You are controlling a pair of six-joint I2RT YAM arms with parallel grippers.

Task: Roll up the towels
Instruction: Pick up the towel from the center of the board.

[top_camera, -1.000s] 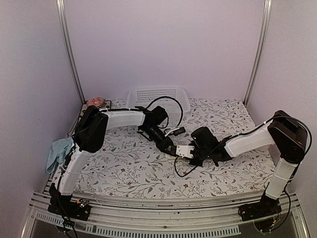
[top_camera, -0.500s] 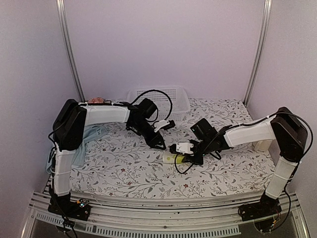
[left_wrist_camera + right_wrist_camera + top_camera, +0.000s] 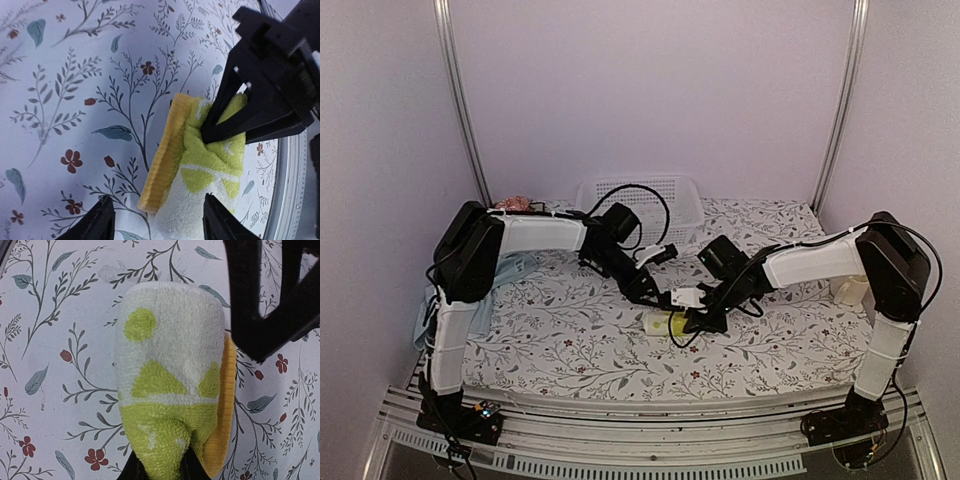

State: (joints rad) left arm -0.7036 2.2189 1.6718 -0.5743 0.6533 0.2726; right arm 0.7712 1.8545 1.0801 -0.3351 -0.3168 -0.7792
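Note:
The yellow-green towel [image 3: 663, 323] lies rolled up on the floral table cover, its orange-yellow ribbed edge showing along one side. My right gripper [image 3: 695, 318] is shut on the roll's green end [image 3: 170, 365], the fingers pinching it from below in the right wrist view [image 3: 157, 467]. My left gripper [image 3: 657, 302] is open. In the left wrist view [image 3: 157, 222] its fingertips [image 3: 102, 220] stand either side of the roll's white end [image 3: 200, 165] without touching it. The pale blue towel [image 3: 515, 270] lies crumpled at the table's left side, partly behind the left arm.
A white perforated basket [image 3: 640, 198] stands at the back of the table behind the left arm. A small pinkish object [image 3: 515, 205] sits at the back left corner. A pale object [image 3: 850, 290] shows behind the right arm near the right edge.
My left gripper's jaws have spread apart and released the yellow-green roll. The left elbow has moved left, uncovering more of the blue towel. The right gripper keeps its grip and has shifted slightly left.

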